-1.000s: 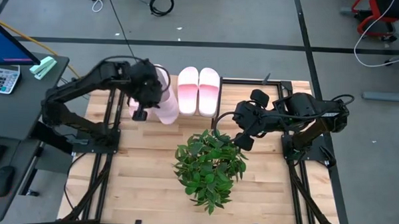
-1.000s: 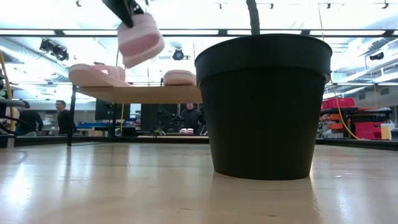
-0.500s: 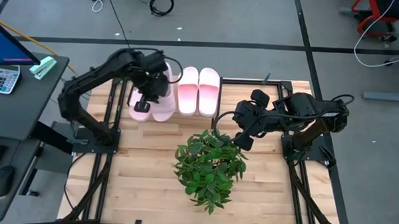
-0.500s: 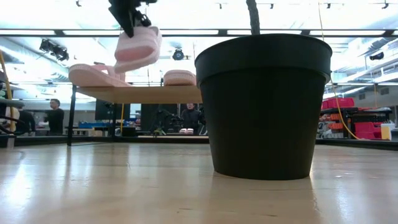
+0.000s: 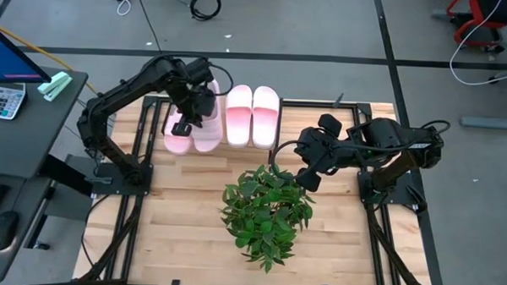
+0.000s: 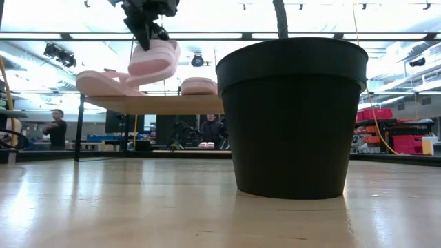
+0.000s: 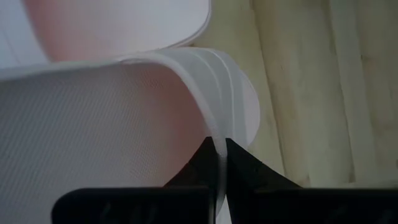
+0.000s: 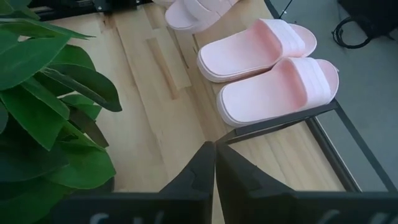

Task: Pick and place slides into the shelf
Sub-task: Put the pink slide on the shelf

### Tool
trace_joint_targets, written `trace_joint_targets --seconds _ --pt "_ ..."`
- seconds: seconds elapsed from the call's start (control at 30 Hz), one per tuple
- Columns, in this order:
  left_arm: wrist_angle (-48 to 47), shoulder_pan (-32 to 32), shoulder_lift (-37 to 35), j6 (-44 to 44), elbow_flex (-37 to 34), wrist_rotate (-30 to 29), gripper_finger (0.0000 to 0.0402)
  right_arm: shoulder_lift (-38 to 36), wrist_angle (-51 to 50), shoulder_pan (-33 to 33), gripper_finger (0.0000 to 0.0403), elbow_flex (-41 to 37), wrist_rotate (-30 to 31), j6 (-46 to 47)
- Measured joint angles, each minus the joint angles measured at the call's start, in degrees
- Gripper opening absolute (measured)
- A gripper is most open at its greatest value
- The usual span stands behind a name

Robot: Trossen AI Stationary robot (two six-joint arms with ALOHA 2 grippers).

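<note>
My left gripper (image 5: 186, 125) is shut on a pale pink slide (image 5: 209, 124) and holds it tilted above the shelf (image 6: 172, 104), as the low view shows it (image 6: 153, 58). One slide (image 5: 177, 141) lies on the shelf's left end beside it. Two more slides (image 5: 240, 115) (image 5: 265, 116) lie side by side on the shelf, soles down, also in the right wrist view (image 8: 255, 50) (image 8: 283, 87). My right gripper (image 5: 310, 180) hangs shut over the table beside the plant, holding nothing. My left gripper pinches the thin edge of the slide's wide strap (image 7: 219, 144) between its two fingers, coming steeply from above. The slide hangs below the fingers, lifted clear of the shelf, one end higher than the other (image 6: 169, 48).
A potted plant (image 5: 266, 212) in a black pot (image 6: 293, 117) stands mid-table, in front of the shelf. The shelf's black frame (image 8: 280, 121) borders the far right part of the board, which is bare. People stand in the room beyond the table (image 6: 55, 127).
My left gripper has carried the slide toward the table's far edge, over the shelf beside the leftmost slide. The slide now tilts less steeply than a second ago. My right arm has kept still.
</note>
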Motion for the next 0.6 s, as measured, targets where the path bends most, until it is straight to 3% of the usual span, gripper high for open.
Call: trace_joint_targets --seconds 0.6 --pt "0.02 0.22 2.52 1.12 0.02 2.23 0.0012 0.0 0.0 -0.04 0.002 0.0 -0.02 0.0"
